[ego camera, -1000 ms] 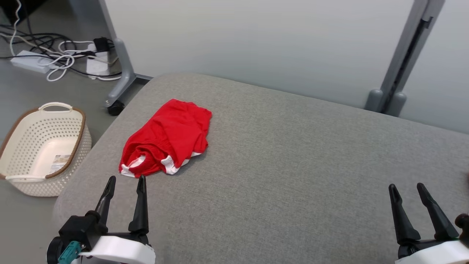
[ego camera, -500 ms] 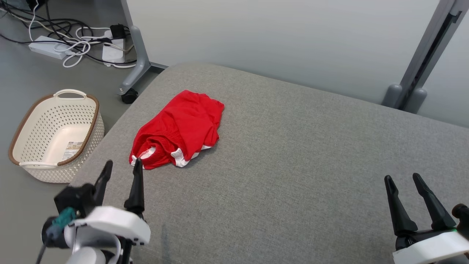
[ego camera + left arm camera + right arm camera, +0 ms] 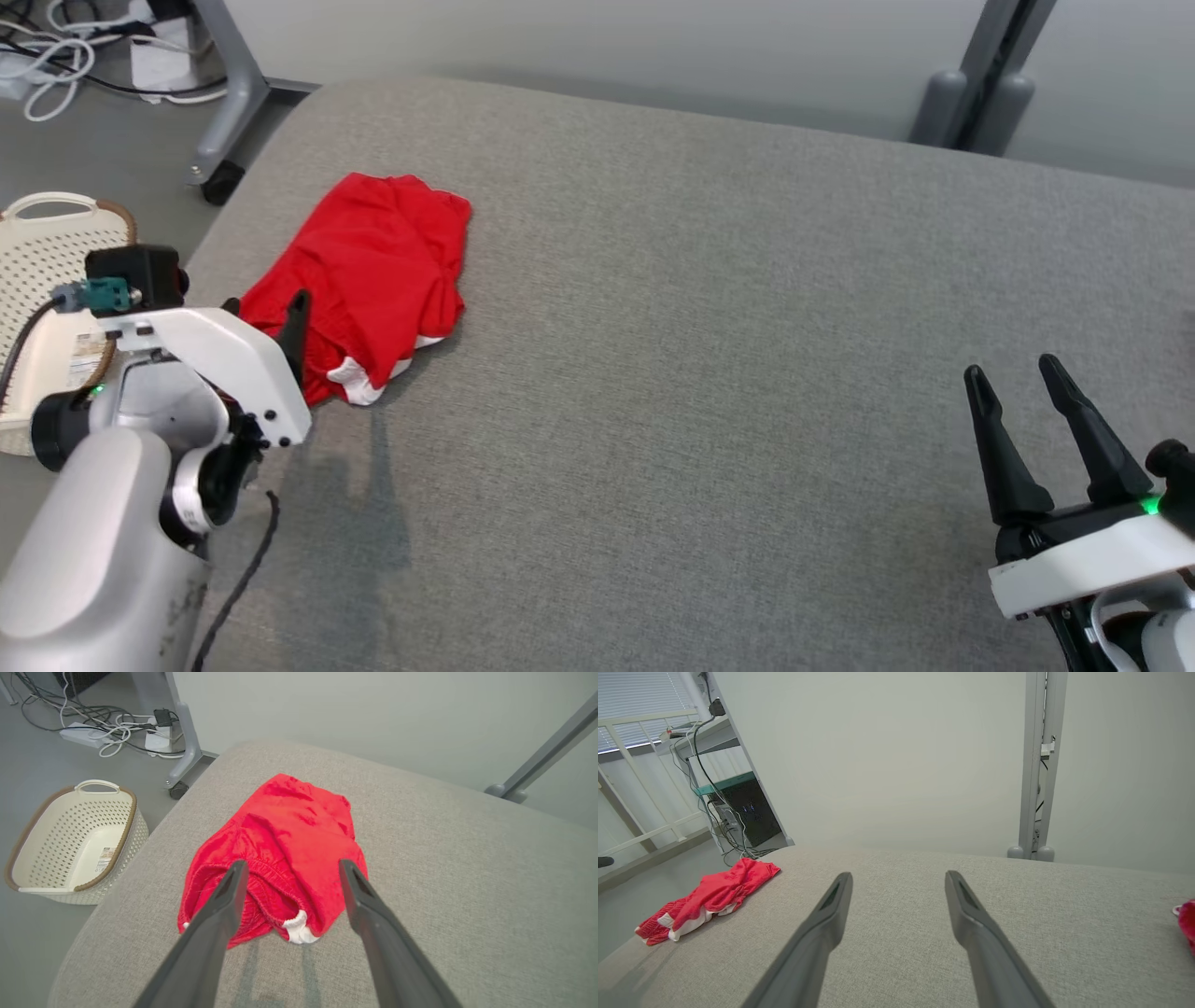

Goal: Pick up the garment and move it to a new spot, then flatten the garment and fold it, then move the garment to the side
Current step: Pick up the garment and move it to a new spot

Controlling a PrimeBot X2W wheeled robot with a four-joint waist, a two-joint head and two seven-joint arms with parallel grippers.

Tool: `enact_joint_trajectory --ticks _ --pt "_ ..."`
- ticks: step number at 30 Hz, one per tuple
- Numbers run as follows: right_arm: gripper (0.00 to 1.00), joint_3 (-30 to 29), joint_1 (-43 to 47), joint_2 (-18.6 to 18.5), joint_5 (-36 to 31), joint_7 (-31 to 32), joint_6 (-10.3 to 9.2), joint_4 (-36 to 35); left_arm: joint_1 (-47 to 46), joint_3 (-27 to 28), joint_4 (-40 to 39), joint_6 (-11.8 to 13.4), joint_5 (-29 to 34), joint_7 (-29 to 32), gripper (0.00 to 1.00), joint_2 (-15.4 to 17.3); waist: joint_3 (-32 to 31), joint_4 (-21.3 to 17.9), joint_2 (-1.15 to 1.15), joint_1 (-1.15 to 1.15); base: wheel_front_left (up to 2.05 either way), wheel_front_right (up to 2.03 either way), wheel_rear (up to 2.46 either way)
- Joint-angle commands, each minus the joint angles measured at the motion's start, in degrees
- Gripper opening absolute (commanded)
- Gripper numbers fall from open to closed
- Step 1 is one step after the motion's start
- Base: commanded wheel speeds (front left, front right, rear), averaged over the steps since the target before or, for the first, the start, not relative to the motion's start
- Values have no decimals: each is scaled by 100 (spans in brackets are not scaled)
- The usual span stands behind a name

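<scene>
A: Which step is in hand?

B: Step 1, the pick-up, I'd judge. Nearest, the left tool [image 3: 293,863] hangs with its 2 fingers spread wide and empty, tips over the near end of the red garment [image 3: 289,830]. The right tool [image 3: 1012,367] is just as open and empty, well apart at the right of the grey worktop [image 3: 747,373].

A: And the garment?

B: It is crumpled in a heap near the worktop's left edge, white trim toward the robot, not yet lifted.

A: What does the next move call for?

B: Probably lowering the left tool to straddle a thick fold by the elastic waistband, then closing. A shallow pinch on thin cloth could slip.

A: Do the views differ?

B: Yes. In the head view the left wrist hides the garment's near edge. The left wrist view shows the garment whole, with the basket [image 3: 125,847] on the floor beyond. The right wrist view adds a red-pink thing [image 3: 1186,919] at the worktop's right; I cannot tell what it is.
</scene>
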Motion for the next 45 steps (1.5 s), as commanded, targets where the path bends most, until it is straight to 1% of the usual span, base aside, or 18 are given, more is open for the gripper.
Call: enact_joint_trajectory --ticks 1,6,9,16,17,19,21,22,23,26,29,34,39,44,45 --pt "100 5 -84 -46 32 -28 3 7 -114 32 62 -43 -7 13 100 53 291 -271 0 0 0 0 0" --pt "100 101 -320 -112 71 -105 3 80 -625 108 915 -205 -210 261 100 135 639 -570 0 0 0 0 0" --pt "100 144 -440 -153 80 -115 3 109 -873 39 1401 -359 -174 291 100 169 812 -703 0 0 0 0 0" --pt "100 235 -664 -260 120 -160 3 189 -1125 -69 2561 -653 -333 551 100 104 1003 -925 0 0 0 0 0" --pt "100 244 -675 -265 116 -168 3 201 -1120 -72 2697 -692 -353 562 98 84 1002 -941 0 0 0 0 0" --pt "100 262 -663 -271 129 -181 3 233 -1051 -87 2959 -766 -424 578 83 22 981 -965 0 0 0 0 0" --pt "100 267 -637 -279 143 -201 3 252 -1030 -110 3155 -845 -443 553 44 -12 956 -973 0 0 0 0 0" --pt "100 268 -616 -282 150 -215 3 278 -1043 -109 3229 -877 -450 487 18 -18 929 -970 0 0 0 0 0" --pt "100 263 -591 -280 153 -211 3 290 -1060 -107 3289 -912 -451 419 0 -25 903 -964 0 0 0 0 0" --pt "100 261 -549 -265 141 -207 3 326 -1148 -118 3418 -1012 -421 176 0 -22 832 -936 0 0 0 0 0" --pt "100 308 -521 -235 135 -207 3 338 -1234 -196 3493 -1104 -294 -48 0 65 726 -918 0 0 0 0 0" --pt "100 342 -447 -202 160 -226 3 406 -1393 -370 3402 -1251 -109 -320 0 128 491 -906 0 0 0 0 0" --pt "100 342 -324 -155 170 -271 3 466 -1483 -561 3087 -1327 78 -472 0 192 223 -946 0 0 0 0 0" --pt "100 334 -209 -95 200 -303 3 519 -1471 -744 2581 -1392 193 -470 0 226 -46 -1052 0 0 0 0 0" --pt "100 334 -209 -95 200 -303 3 519 -1471 -744 2581 -1392 193 -470 0 226 -46 -1052 0 0 0 0 0"
